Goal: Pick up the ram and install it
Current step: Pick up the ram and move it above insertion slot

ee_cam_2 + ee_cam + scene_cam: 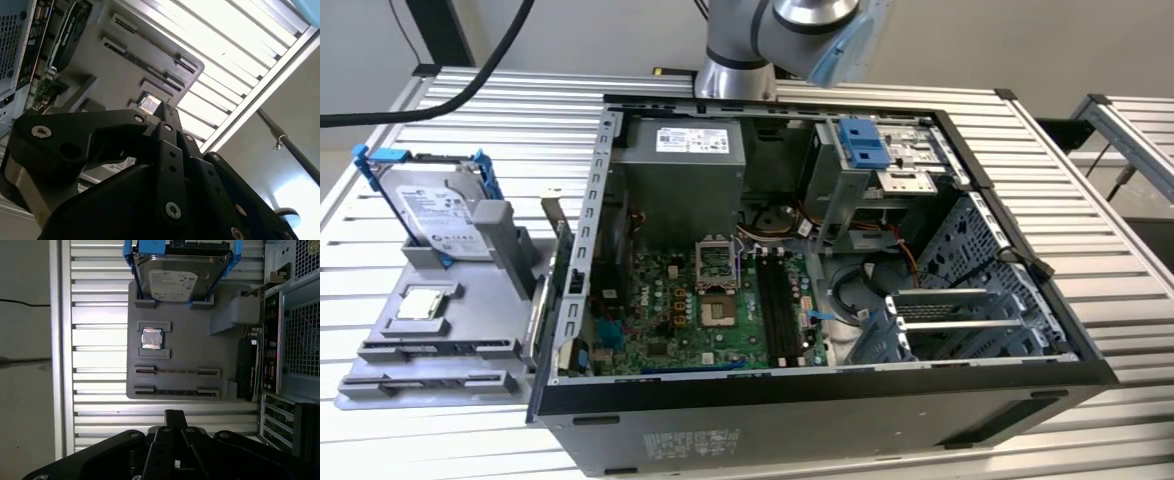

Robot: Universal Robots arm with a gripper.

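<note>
Ram (177, 371) not yet picked up, seated in the grey tray (200, 347) beside the computer case (827, 400).
We judge the task barely begun: grasping, carrying and seating it on the motherboard (660, 300) are all left. We read the ram as a thin stick standing on edge in one of the tray's two slotted holders, beyond the processor chip (152, 338) from the hard drive (177, 275). Its long axis runs along the table slats (100, 360), one end toward the case. The gripper (174, 415) hangs near the tray's edge, touching nothing; we cannot tell whether it is open or closed.
</note>
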